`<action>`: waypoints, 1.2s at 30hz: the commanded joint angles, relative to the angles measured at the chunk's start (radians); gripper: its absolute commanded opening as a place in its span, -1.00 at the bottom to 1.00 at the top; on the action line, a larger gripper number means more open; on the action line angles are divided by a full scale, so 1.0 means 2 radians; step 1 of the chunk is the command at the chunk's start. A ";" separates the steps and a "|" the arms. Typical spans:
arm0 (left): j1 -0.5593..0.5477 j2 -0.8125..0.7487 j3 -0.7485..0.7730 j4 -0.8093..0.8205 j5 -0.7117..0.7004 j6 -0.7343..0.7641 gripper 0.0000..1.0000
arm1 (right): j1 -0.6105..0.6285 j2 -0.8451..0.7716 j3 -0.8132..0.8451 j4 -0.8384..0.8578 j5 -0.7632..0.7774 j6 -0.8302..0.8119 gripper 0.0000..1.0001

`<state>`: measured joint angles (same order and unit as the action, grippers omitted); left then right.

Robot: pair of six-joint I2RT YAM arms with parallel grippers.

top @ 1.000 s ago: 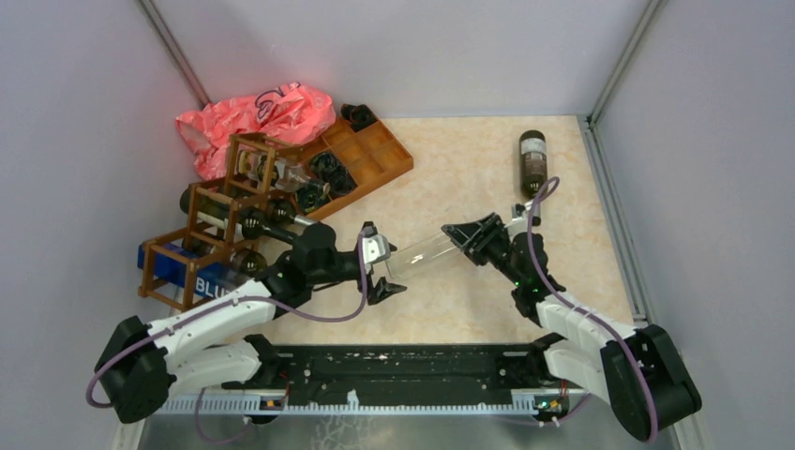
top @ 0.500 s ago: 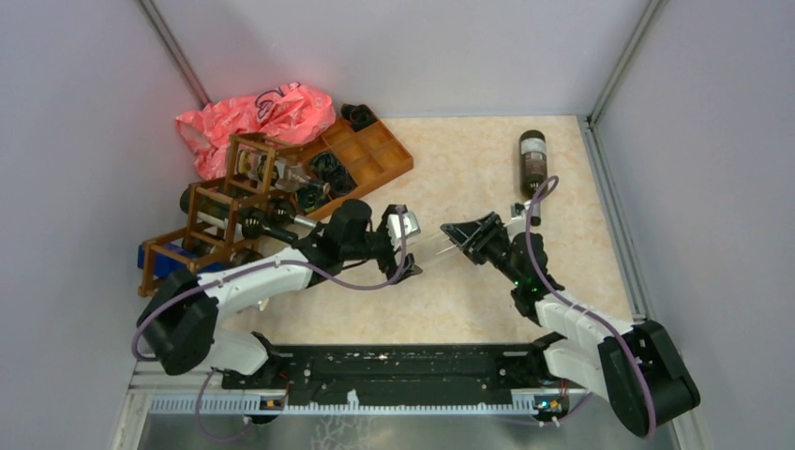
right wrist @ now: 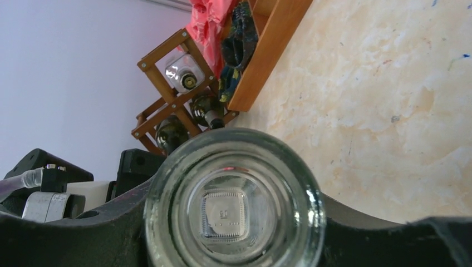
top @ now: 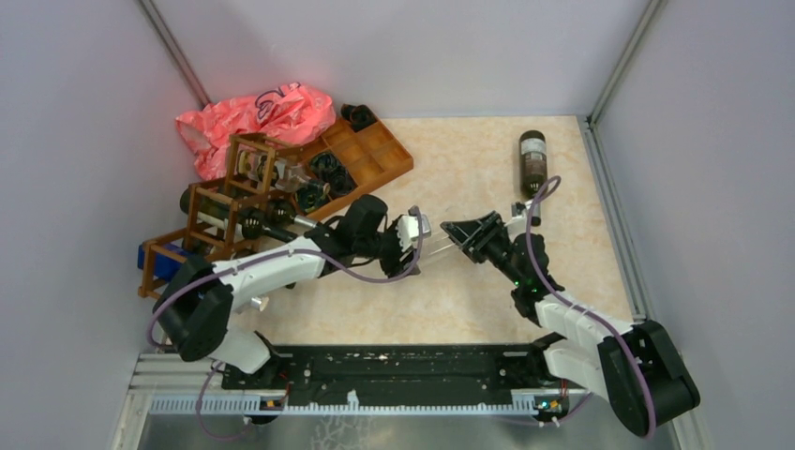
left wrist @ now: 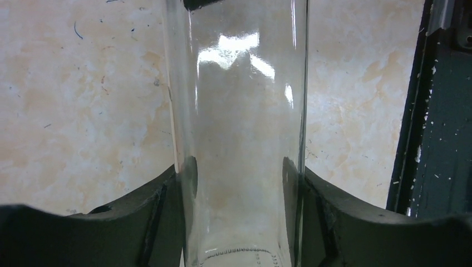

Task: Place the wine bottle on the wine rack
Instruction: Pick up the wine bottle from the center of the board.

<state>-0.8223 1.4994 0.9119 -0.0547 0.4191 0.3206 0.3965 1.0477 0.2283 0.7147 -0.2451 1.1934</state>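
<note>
The scene was lit brightly and evenly from above, with only soft shadows cast on the bench (top: 450, 302). White glare was thrown off the clear wine bottle (left wrist: 239, 139), and the near jaws were rendered blurred.

A robotics lab test cell: plain pale-lilac partition walls (top: 403, 56) joined by bare aluminium corner posts (top: 174, 47) box in a beige marbled worktop (top: 469, 178). Two white-and-black robot arms (top: 272, 267) with exposed purple cables (top: 529, 216) are bolted to a black metal mounting rail (top: 403, 363) at its near edge. A dark brown wooden open-frame wine rack (top: 220, 211) stands by the left wall.
</note>
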 commanded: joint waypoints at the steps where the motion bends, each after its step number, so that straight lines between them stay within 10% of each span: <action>1: 0.002 -0.051 0.001 -0.034 0.003 0.039 -1.00 | 0.007 -0.014 0.021 0.051 -0.079 -0.053 -0.09; 8: 0.010 -0.121 -0.032 -0.077 -0.015 0.098 -1.00 | 0.007 -0.029 0.052 -0.027 -0.148 -0.143 0.97; 21: 0.039 -0.187 -0.040 -0.153 -0.020 0.164 -1.00 | 0.006 -0.165 0.111 -0.326 -0.110 -0.358 0.97; 36: 0.039 -0.188 -0.051 -0.178 0.008 0.217 -1.00 | 0.006 -0.206 0.190 -0.455 -0.079 -0.492 0.97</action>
<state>-0.7452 1.1461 0.8104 -0.4503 0.3672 0.7055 0.3996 0.6479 0.5358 -0.1623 -0.4103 0.3000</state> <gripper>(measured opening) 0.652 0.985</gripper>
